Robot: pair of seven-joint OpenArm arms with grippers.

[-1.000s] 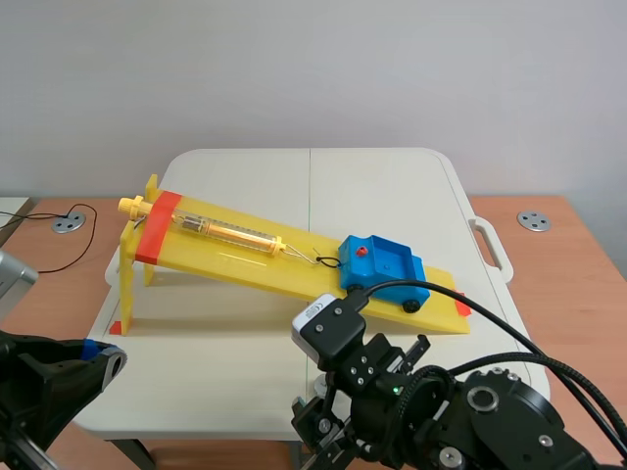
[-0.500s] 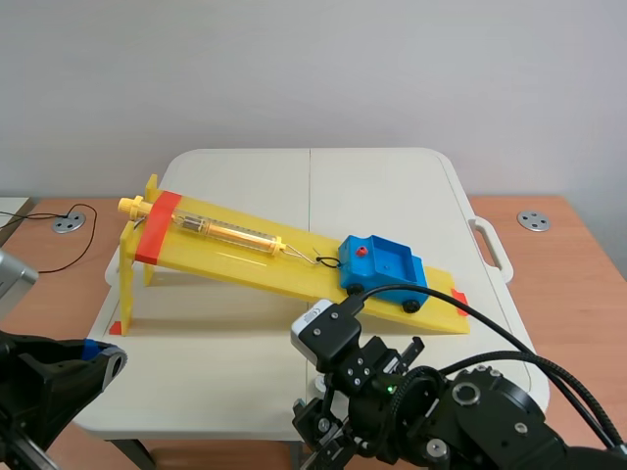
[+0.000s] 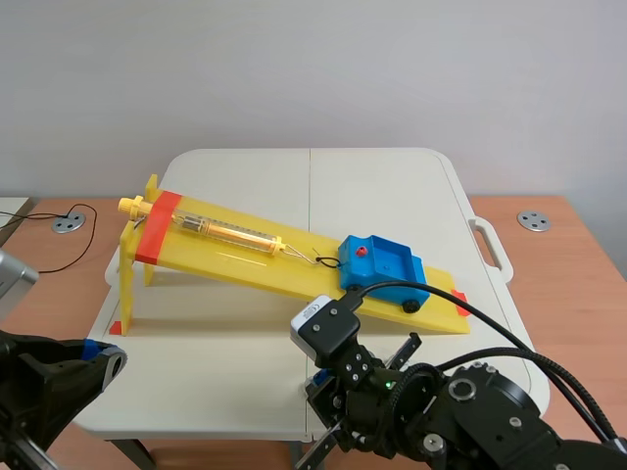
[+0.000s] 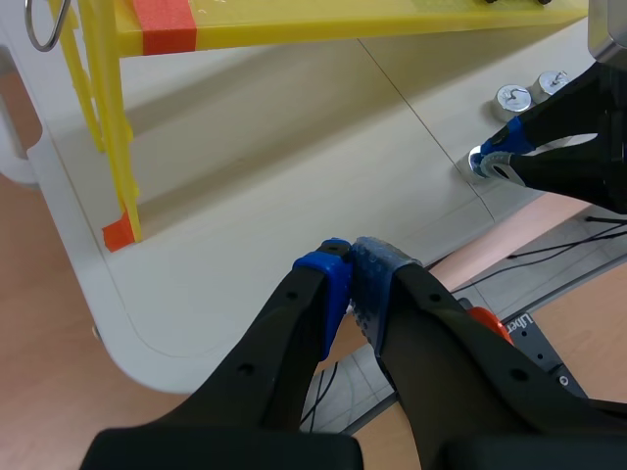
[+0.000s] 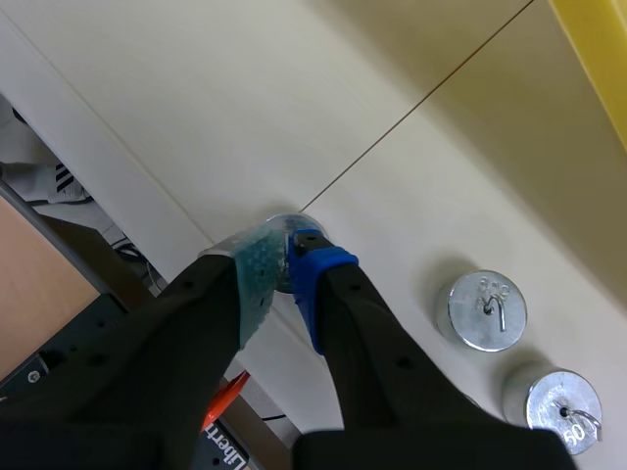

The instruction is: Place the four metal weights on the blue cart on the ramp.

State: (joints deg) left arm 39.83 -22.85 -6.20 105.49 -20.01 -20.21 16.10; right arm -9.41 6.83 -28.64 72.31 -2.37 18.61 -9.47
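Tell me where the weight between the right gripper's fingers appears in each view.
Scene view: not in it; the right arm hides it.
Left wrist view: the weight sits at the right gripper's tip, near two other weights.
Right wrist view: between the gripper's own fingers.
Shared landmark: the table's seam.

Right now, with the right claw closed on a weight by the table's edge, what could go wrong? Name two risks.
1. The right claw seems to pinch the weight with only its pad tips, close to the edge of the table. A slip could send the weight to the floor.
2. The cart sits on the sloped ramp, so a weight set down hard might jolt it and make it roll.
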